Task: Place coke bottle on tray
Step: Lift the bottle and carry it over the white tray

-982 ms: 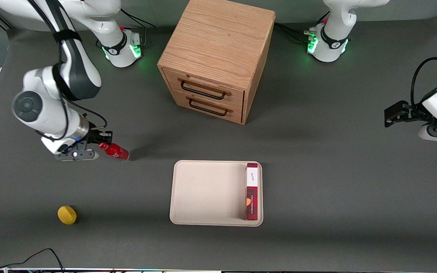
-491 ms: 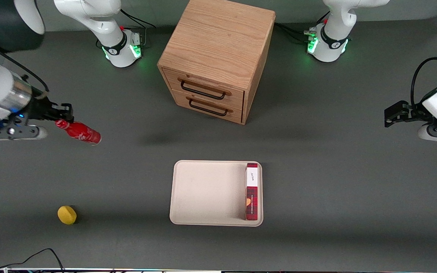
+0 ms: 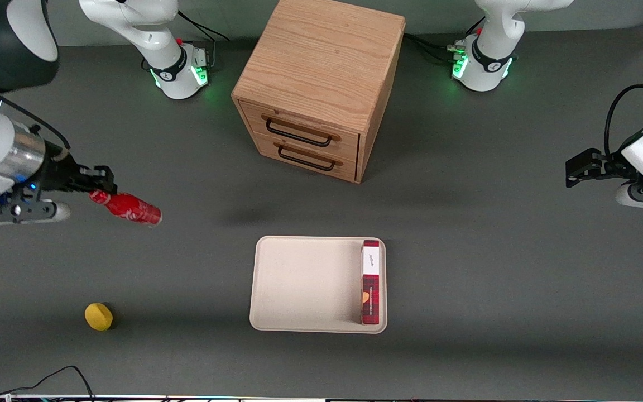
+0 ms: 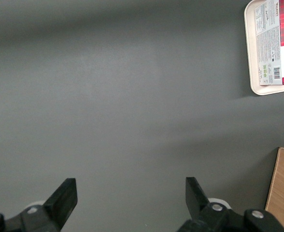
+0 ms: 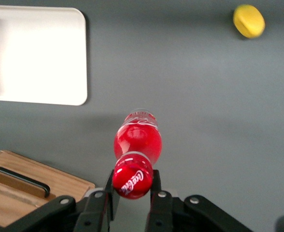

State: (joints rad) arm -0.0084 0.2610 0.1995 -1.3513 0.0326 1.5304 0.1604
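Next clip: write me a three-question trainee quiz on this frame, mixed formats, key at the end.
1. True or false: the coke bottle stands on the tray.
2. What grips the bottle's neck? A) the pincer B) nothing C) a drawer handle
3. Fill in: the plaid box lies in the ____.

Key:
1. False; it hangs in the pincer above the table, toward the working arm's end.
2. A; the pincer is closed just below the cap.
3. Tray, along the edge toward the parked arm's end.

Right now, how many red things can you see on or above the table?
2: the coke bottle, held by its cap in the gripper above bare table toward the working arm's end, and the red plaid box on the tray.
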